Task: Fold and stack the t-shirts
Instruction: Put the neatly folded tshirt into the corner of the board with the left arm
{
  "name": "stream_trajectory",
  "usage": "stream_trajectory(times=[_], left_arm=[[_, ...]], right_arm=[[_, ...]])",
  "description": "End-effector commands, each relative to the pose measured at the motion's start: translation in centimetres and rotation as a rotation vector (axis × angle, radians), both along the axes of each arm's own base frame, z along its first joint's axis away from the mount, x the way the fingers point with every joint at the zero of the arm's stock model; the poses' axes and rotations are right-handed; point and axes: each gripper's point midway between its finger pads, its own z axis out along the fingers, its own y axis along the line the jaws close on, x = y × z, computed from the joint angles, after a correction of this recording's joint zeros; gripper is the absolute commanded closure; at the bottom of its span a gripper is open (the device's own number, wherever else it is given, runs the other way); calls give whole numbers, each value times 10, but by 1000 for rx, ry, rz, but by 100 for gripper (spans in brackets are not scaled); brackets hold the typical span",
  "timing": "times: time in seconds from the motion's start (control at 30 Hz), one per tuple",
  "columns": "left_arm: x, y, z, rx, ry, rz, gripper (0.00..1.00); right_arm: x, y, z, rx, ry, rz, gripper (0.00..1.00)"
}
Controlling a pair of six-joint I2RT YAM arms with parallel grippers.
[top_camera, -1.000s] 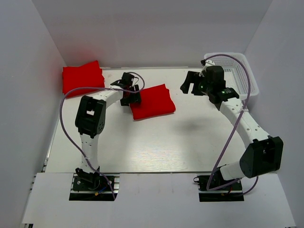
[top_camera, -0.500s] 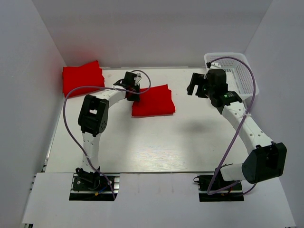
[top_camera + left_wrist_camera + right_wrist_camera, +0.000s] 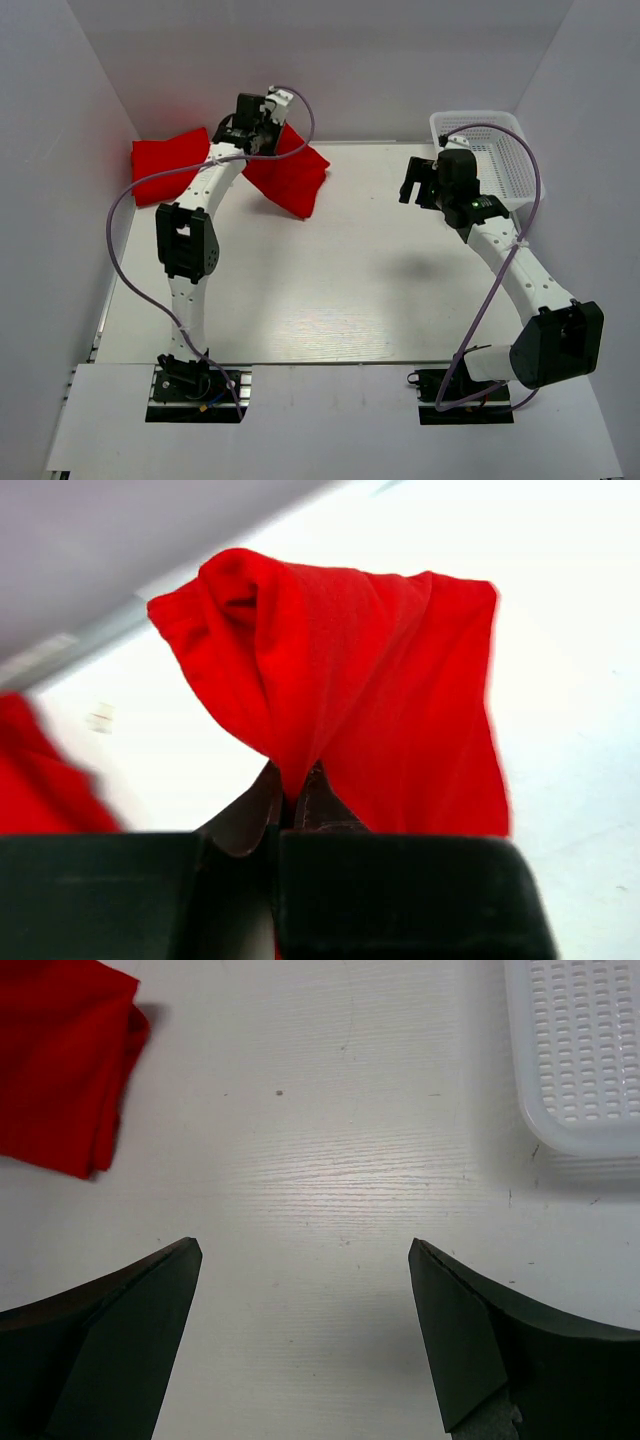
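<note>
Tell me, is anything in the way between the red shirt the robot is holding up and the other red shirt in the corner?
Nothing I can see. The left gripper has its jaws pinched on the lifted shirt, close to the folded shirt. Only the robot's own left arm crosses between them.

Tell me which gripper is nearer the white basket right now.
Right. The right gripper hangs open over the table, just left of the basket. The left gripper is far across the table, shut on a lifted red t-shirt.
</note>
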Motion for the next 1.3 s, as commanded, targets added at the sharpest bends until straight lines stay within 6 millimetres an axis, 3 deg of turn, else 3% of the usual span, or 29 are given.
stream_trajectory(times=[0.0, 0.1, 0.17, 0.37, 0.4, 0.5, 0.63, 0.93, 1.03, 1.27], left_arm=[[14, 27, 36, 57, -65, -42, 100], [27, 54, 52, 87, -109, 5, 100], [33, 77, 51, 114, -115, 24, 100], [49, 114, 77, 159, -192, 62, 100], [52, 130, 80, 160, -204, 89, 100], [53, 145, 88, 155, -221, 109, 100], [49, 171, 119, 144, -275, 172, 100], [46, 199, 161, 57, -361, 228, 100], [44, 189, 173, 4, -385, 168, 100], [35, 207, 204, -63, -440, 155, 100]], right_arm=[[8, -2, 14, 4, -46, -21, 10], [12, -2, 15, 8, -48, -28, 10], [14, -2, 18, 8, -52, -31, 10], [25, 7, 15, 22, -36, -10, 10], [28, 10, 18, 32, -40, -3, 10], [33, 20, 16, 60, -21, 24, 10], [37, 32, 11, 90, 2, 61, 10], [36, 39, 1, 98, 43, 93, 10], [38, 41, 1, 100, 40, 99, 10], [48, 48, -2, 124, 44, 102, 10]])
